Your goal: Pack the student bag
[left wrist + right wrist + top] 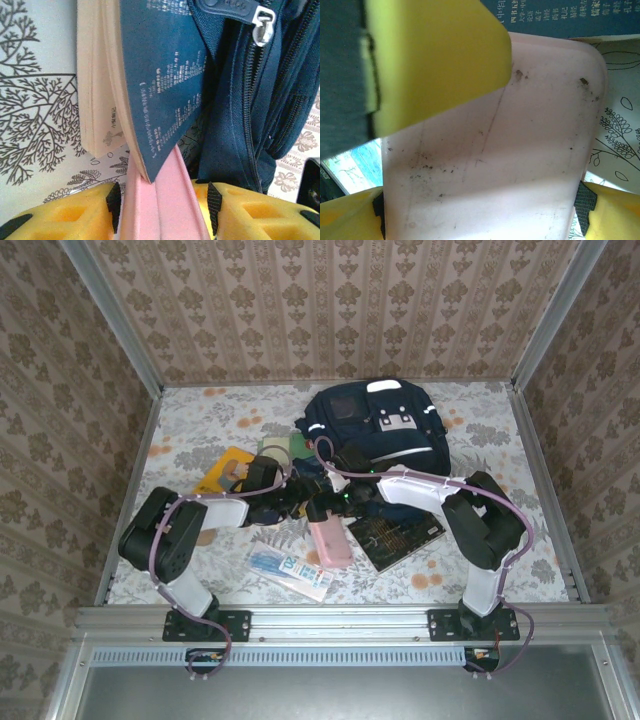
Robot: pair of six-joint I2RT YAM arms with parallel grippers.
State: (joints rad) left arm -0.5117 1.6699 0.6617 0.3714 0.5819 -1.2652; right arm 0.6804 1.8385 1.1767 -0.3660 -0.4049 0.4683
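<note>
Right tool (482, 215) first: its yellow fingers (615, 215) sit on both long sides of a flat pale-pink plastic case (495, 150), tight against its edges, so it's clamped across the case's full width. The left tool (164, 200) meets the same case edge-on, black pads (214, 200) flanking the thin pink rim very closely; whether they actually pinch it, I can't tell. In the left wrist view, a thick book with a dark-blue cover and white print (160, 90) stands at twelve o'clock of the case, cream pages showing on its left. Right beside it, at two o'clock, is the large navy-blue fabric backpack (235, 125), silver zipper pull near the top. From above, the backpack lies at twelve o'clock of both tools, far middle of the flower-patterned surface (200, 415). Around the case are a black book (395, 532) at four o'clock, a blue-and-white packet (290, 570) at seven and a flat yellow item (222, 472) at ten.
</note>
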